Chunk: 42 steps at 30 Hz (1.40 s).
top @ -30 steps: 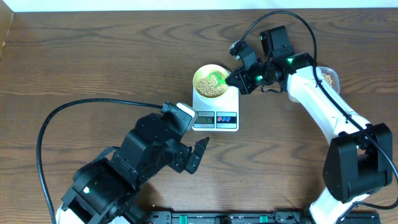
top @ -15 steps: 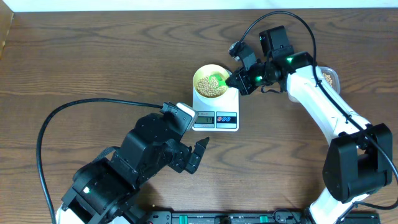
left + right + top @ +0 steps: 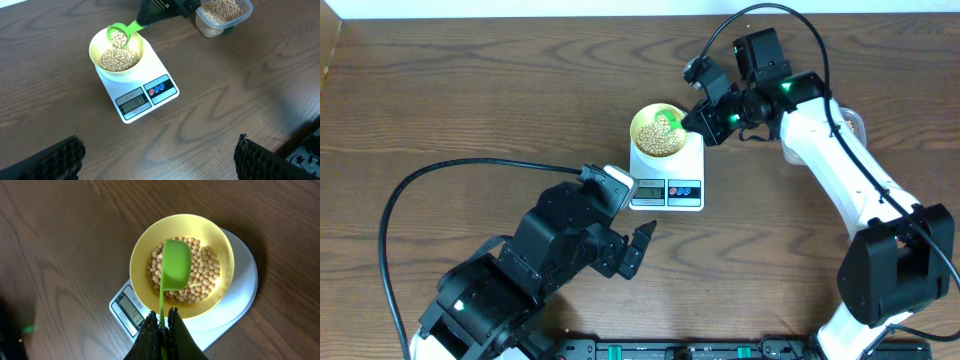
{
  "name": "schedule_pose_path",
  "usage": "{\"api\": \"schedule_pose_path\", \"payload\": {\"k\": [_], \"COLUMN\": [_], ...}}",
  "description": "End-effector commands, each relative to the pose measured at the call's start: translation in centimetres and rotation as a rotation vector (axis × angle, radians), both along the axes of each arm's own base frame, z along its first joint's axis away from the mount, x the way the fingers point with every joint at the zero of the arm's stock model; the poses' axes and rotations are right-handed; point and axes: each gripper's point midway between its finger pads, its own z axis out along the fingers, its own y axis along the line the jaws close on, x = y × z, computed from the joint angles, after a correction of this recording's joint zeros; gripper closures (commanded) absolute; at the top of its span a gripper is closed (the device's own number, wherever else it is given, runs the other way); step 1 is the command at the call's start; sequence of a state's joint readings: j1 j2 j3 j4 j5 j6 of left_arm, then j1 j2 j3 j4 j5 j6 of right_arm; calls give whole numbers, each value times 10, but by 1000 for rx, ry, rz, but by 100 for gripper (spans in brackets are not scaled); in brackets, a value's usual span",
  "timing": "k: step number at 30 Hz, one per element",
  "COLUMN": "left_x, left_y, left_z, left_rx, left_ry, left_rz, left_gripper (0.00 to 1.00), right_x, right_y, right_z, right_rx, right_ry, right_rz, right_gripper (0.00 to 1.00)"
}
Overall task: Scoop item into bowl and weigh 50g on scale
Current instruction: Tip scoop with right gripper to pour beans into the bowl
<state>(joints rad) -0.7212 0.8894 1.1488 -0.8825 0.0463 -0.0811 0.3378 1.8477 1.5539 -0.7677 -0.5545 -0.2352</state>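
Observation:
The pale yellow bowl (image 3: 659, 131) (image 3: 116, 54) (image 3: 220, 240) holds many beige beans (image 3: 205, 272) and stands on the white scale (image 3: 667, 186) (image 3: 137, 95) (image 3: 240, 300). My right gripper (image 3: 703, 122) (image 3: 162, 327) is shut on the handle of a green scoop (image 3: 175, 265) (image 3: 118, 34) (image 3: 665, 124). The scoop is tilted over the bowl, with beans in it in the left wrist view. My left gripper (image 3: 638, 247) (image 3: 160, 155) is open and empty over bare table in front of the scale.
A clear plastic tub (image 3: 223, 15) (image 3: 851, 125) of beans stands right of the scale, partly hidden under the right arm in the overhead view. A black cable (image 3: 450, 175) loops over the table at the left.
My right gripper has lifted slightly, turning the scoop over the bowl. The left arm has not moved.

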Motion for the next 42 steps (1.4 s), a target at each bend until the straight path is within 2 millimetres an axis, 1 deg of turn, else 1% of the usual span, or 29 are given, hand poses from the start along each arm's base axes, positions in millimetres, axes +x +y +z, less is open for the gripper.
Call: {"api": "schedule_pose_path", "payload": {"k": [1, 12, 24, 32, 39, 42], "left_x": [1, 1, 1, 1, 1, 1], "left_y": [1, 1, 1, 1, 1, 1], "left_z": [3, 3, 3, 3, 3, 3], "left_rx": [-6, -6, -6, -6, -6, -6], "left_ry": [-7, -7, -7, -7, -7, -7], "left_rz": [6, 6, 6, 6, 6, 6], "left_gripper": [2, 2, 2, 2, 2, 2], "right_x": [1, 0, -5, -12, -15, -15], "right_y": [2, 2, 0, 7, 12, 12], "right_z": [4, 3, 1, 0, 6, 16], "right_rx": [-5, -6, -12, -9, 57, 152], "right_ry": [-16, -12, 18, 46, 97, 148], "right_rz": [16, 16, 13, 16, -2, -12], "right_gripper": [99, 99, 99, 99, 99, 99]}}
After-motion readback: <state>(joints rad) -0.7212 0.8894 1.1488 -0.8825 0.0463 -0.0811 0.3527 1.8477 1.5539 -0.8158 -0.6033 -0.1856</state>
